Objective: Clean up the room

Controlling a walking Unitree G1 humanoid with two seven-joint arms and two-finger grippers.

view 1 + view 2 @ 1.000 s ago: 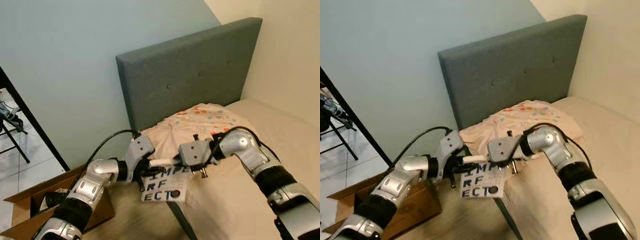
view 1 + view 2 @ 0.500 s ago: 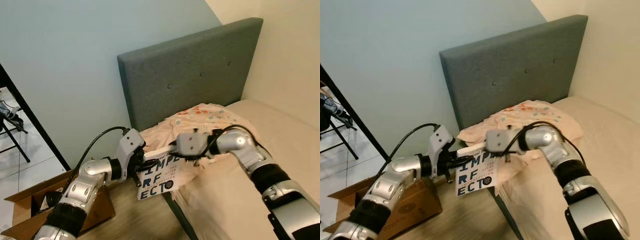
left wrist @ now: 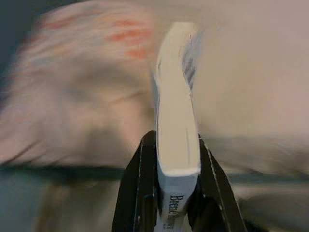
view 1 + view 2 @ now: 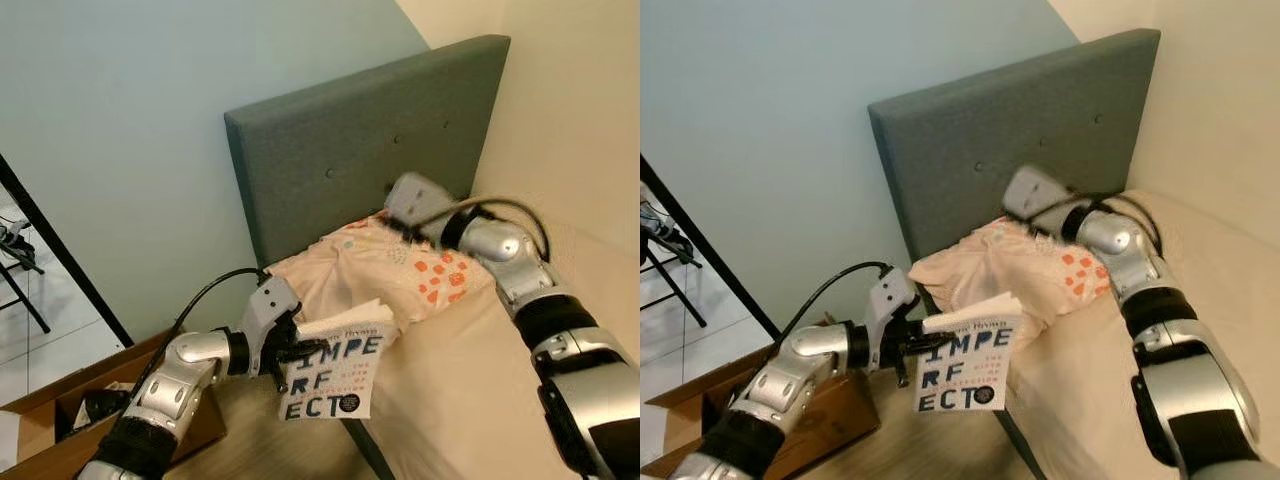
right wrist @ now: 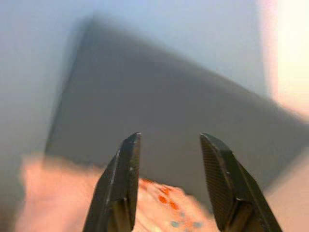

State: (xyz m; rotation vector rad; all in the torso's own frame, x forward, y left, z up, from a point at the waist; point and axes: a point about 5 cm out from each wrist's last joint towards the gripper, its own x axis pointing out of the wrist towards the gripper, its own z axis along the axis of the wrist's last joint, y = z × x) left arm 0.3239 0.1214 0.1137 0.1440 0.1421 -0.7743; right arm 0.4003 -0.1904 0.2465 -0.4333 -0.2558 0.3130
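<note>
A white paperback book (image 4: 335, 375) with large dark letters hangs upright beside the bed's corner. My left gripper (image 4: 287, 352) is shut on its spine edge; in the left wrist view the two black fingers (image 3: 144, 193) clamp the book (image 3: 176, 121) on both sides. My right gripper (image 4: 395, 207) is raised over the peach dotted pillow (image 4: 400, 270), close to the grey headboard (image 4: 370, 140). In the right wrist view its fingers (image 5: 118, 188) stand apart with nothing between them, pointing at the headboard (image 5: 169, 111).
The beige mattress (image 4: 470, 380) stretches to the right. An open cardboard box (image 4: 45, 455) with dark items sits on the wooden floor at the left. A black frame leg (image 4: 60, 255) leans by the pale blue wall.
My right gripper let go of the book and swung up and back to the headboard above the pillow. The left gripper keeps the book, now hanging alone beside the bed corner.
</note>
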